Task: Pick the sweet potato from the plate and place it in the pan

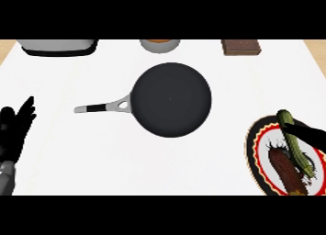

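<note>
Sweet potato (287,170), dark reddish-brown, lay on the plate (256,137) at the lower right, its long axis running from upper left to lower right, the upper end toward the plate's middle and the lower end toward the near rim. The right hand (313,136) came in from the right edge above the plate, its dark fingers stretched across the rim over a green cucumber (295,142); I could not tell whether they were clasping anything. The cucumber lay just beside the sweet potato on its right, roughly parallel, its upper tip reaching past the plate's far rim. The plate had a dark border with a red and yellow wavy band around a white centre.

The left hand (13,131) rested at the left edge, released, fingers straight and pointing up.

The pan (172,99), black and empty, sat in the middle of the white worktop (77,156), well apart from the plate, its handle (101,107) pointing left. Along the far edge stood a white appliance (59,47), a bowl (159,44) and a brown block (242,47).
</note>
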`<action>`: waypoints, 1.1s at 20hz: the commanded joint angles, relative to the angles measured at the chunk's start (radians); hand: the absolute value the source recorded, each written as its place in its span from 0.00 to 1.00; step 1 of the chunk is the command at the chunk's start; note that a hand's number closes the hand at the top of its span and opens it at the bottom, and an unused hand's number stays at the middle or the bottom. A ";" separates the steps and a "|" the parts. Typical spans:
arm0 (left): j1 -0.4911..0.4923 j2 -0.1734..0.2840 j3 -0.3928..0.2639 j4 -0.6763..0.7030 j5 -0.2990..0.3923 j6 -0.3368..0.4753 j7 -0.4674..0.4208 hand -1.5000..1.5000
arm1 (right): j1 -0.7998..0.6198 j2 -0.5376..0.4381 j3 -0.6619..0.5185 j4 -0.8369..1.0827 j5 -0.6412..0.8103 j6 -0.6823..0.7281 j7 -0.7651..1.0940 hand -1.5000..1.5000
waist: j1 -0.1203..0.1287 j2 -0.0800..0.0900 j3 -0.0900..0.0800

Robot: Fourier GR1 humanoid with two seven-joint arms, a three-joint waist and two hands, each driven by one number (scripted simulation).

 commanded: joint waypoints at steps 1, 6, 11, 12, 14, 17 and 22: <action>-0.023 -0.009 0.026 0.036 0.001 -0.049 -0.020 0.50 | 0.031 0.060 0.019 0.033 0.132 -0.021 -0.053 0.00 | -0.001 0.001 0.000; -0.025 -0.009 0.062 0.022 -0.017 -0.067 -0.009 0.50 | -0.007 0.133 0.037 0.049 0.204 0.025 -0.031 0.00 | 0.002 0.001 0.000; -0.017 -0.049 0.051 -0.055 -0.064 -0.041 0.059 0.50 | -0.010 0.205 0.045 0.088 0.300 0.004 -0.072 0.00 | 0.003 0.001 0.000; -0.028 -0.076 0.042 -0.036 -0.097 -0.020 0.040 0.50 | 0.008 0.190 -0.003 0.016 0.267 0.079 -0.037 0.00 | -0.001 0.000 0.000; 0.007 -0.071 0.072 -0.023 -0.085 -0.048 0.001 0.50 | 0.021 0.199 -0.019 0.117 0.313 0.026 -0.153 0.00 | 0.001 0.000 0.000; -0.081 -0.087 0.078 0.084 -0.104 -0.057 -0.022 0.50 | -0.045 0.250 -0.001 0.129 0.339 0.060 -0.117 0.00 | 0.000 0.001 0.000; -0.046 -0.088 0.105 0.044 -0.102 -0.084 -0.012 0.50 | -0.033 0.295 0.011 0.151 0.407 0.078 -0.119 0.00 | 0.002 0.001 0.000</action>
